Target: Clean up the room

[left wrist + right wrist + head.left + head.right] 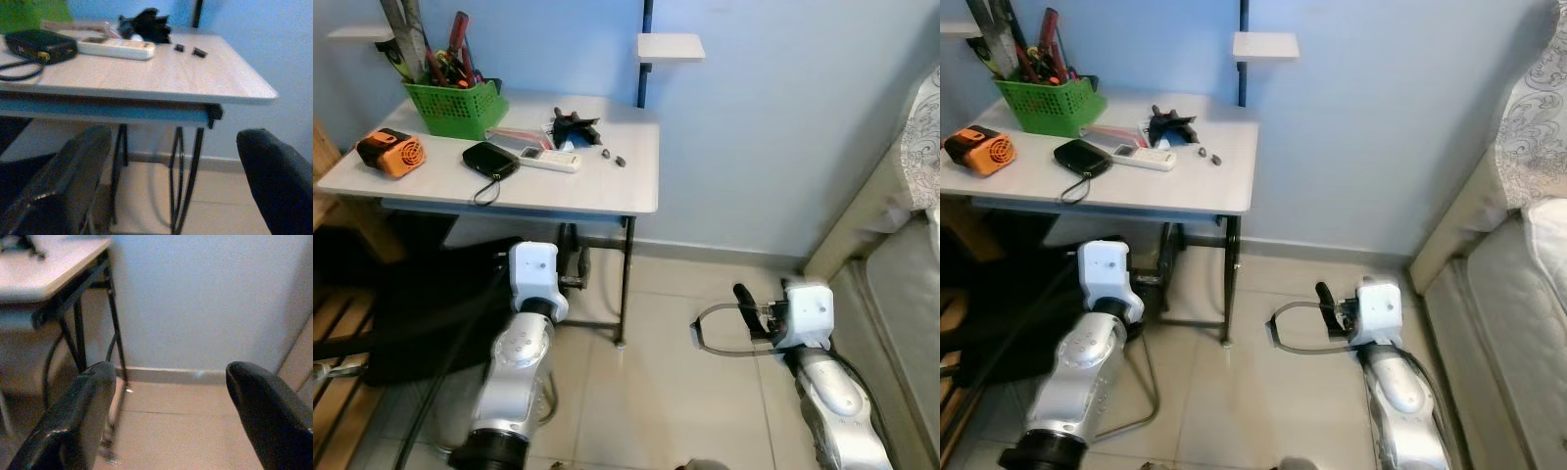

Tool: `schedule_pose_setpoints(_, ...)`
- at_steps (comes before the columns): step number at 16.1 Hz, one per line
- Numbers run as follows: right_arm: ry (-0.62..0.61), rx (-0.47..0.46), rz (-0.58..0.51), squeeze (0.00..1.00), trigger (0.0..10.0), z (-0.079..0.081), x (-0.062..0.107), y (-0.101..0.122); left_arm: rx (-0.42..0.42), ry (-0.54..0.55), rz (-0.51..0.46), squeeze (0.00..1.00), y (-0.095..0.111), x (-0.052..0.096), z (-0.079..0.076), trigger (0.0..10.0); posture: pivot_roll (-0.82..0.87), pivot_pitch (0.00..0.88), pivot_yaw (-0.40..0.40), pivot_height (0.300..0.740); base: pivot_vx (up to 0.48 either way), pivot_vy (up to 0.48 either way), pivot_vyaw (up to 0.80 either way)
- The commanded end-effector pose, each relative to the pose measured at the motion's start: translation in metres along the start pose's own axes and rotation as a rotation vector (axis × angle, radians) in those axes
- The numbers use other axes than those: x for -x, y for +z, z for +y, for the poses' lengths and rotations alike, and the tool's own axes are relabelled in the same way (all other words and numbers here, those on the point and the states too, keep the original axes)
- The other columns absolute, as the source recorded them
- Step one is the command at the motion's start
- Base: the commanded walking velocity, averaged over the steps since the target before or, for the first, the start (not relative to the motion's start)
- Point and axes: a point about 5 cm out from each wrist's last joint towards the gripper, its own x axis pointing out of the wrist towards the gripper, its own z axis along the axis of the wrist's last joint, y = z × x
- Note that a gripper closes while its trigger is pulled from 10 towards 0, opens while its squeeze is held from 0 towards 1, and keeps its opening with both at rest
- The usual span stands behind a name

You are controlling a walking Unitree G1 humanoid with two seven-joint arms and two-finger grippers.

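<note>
Table [607,191] sits vs blue wall, white top w/ black legs. On it: green basket [456,108] of tools at back, orange device [389,152] at robot's left edge, black pouch [490,160] w/ cord, white remote [546,159] just beside pouch, black crumpled item [574,127] behind remote, two small dark bits [615,157] nr it. Left gripper [171,196] held in front of table, higher than its top, jaws wide apart, holding nothing. Right gripper [166,421] high over tile floor, well apart from table, jaws wide, nothing held. Bed edge [1518,294] on robot's right.
</note>
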Motion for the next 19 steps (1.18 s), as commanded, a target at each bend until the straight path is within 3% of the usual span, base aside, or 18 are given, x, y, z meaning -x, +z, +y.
schedule_pose_setpoints(1, -0.018, -0.054, -0.053, 1.00, 10.0, 0.002, -0.005, 0.014, -0.039, -0.021, -0.034, 1.00, 0.009, -0.004, -0.007, 10.0, -0.10, 0.000, 0.048, 0.740, 0.000, 0.000, 0.00)
schedule_pose_setpoints(2, -0.017, -0.044, -0.088, 1.00, 10.0, 0.002, -0.008, 0.022, -0.057, -0.052, -0.135, 1.00, 0.028, -0.007, -0.012, 10.0, -0.10, 0.000, 0.054, 0.740, 0.000, 0.000, 0.00)
schedule_pose_setpoints(3, -0.022, -0.041, -0.108, 1.00, 10.0, 0.002, -0.009, 0.026, -0.082, -0.051, -0.159, 1.00, 0.036, -0.011, -0.014, 10.0, -0.10, 0.000, 0.061, 0.740, 0.000, 0.000, 0.00)
schedule_pose_setpoints(4, -0.033, -0.026, -0.135, 1.00, 10.0, 0.001, -0.010, 0.032, -0.042, -0.067, -0.171, 1.00, 0.039, -0.011, -0.013, 10.0, -0.11, 0.000, 0.071, 0.740, 0.000, 0.000, 0.00)
schedule_pose_setpoints(5, -0.050, -0.004, -0.151, 1.00, 10.0, 0.000, -0.008, 0.038, -0.004, -0.076, -0.141, 1.00, 0.032, -0.008, -0.010, 10.0, -0.11, 0.000, 0.077, 0.740, 0.000, 0.000, 0.00)
schedule_pose_setpoints(6, -0.060, 0.088, -0.112, 1.00, 10.0, -0.010, 0.008, 0.030, 0.052, -0.093, -0.079, 1.00, 0.014, 0.011, -0.014, 10.0, -0.11, 0.000, 0.072, 0.740, 0.000, 0.000, 0.00)
schedule_pose_setpoints(8, -0.091, 0.110, 0.009, 1.00, 10.0, -0.028, 0.025, 0.001, -0.001, -0.101, -0.062, 1.00, 0.010, 0.011, -0.005, 10.0, -0.10, 0.000, 0.059, 0.740, 0.000, 0.000, 0.00)
schedule_pose_setpoints(9, -0.073, 0.142, 0.005, 1.00, 10.0, -0.022, 0.023, 0.002, -0.037, -0.107, -0.071, 1.00, 0.014, 0.008, -0.004, 10.0, -0.09, 0.000, 0.058, 0.740, 0.000, 0.000, 0.00)
schedule_pose_setpoints(10, 0.009, 0.210, -0.004, 0.00, 10.0, -0.006, 0.017, 0.006, 0.013, -0.245, -0.074, 0.37, 0.019, 0.013, -0.015, 10.0, -0.09, 0.000, 0.055, 0.740, 0.000, 0.000, -0.66)
schedule_pose_setpoints(11, 0.016, 0.144, -0.022, 0.00, 10.0, 0.000, 0.011, 0.011, -0.061, -0.240, -0.092, 0.00, 0.022, 0.011, -0.016, 10.0, -0.08, 0.000, 0.055, 0.723, 0.000, -0.480, -0.40)
schedule_pose_setpoints(13, 0.005, 0.186, -0.031, 0.00, 10.0, 0.002, 0.004, 0.014, -0.093, -0.228, -0.101, 0.00, 0.023, 0.004, -0.021, 10.0, -0.09, 0.000, 0.053, 0.706, 0.000, -0.388, -0.41)
schedule_pose_setpoints(15, -0.014, 0.216, -0.022, 0.00, 10.0, -0.002, 0.000, 0.014, 0.012, -0.243, -0.088, 0.00, 0.026, -0.001, -0.019, 10.0, -0.10, 0.000, 0.049, 0.697, 0.000, 0.000, -0.51)
schedule_pose_setpoints(19, -0.049, 0.227, -0.026, 0.00, 10.0, -0.010, -0.004, 0.017, 0.005, -0.299, -0.116, 0.00, 0.030, -0.009, -0.034, 10.0, -0.12, 0.000, 0.041, 0.697, 0.000, 0.208, -0.57)
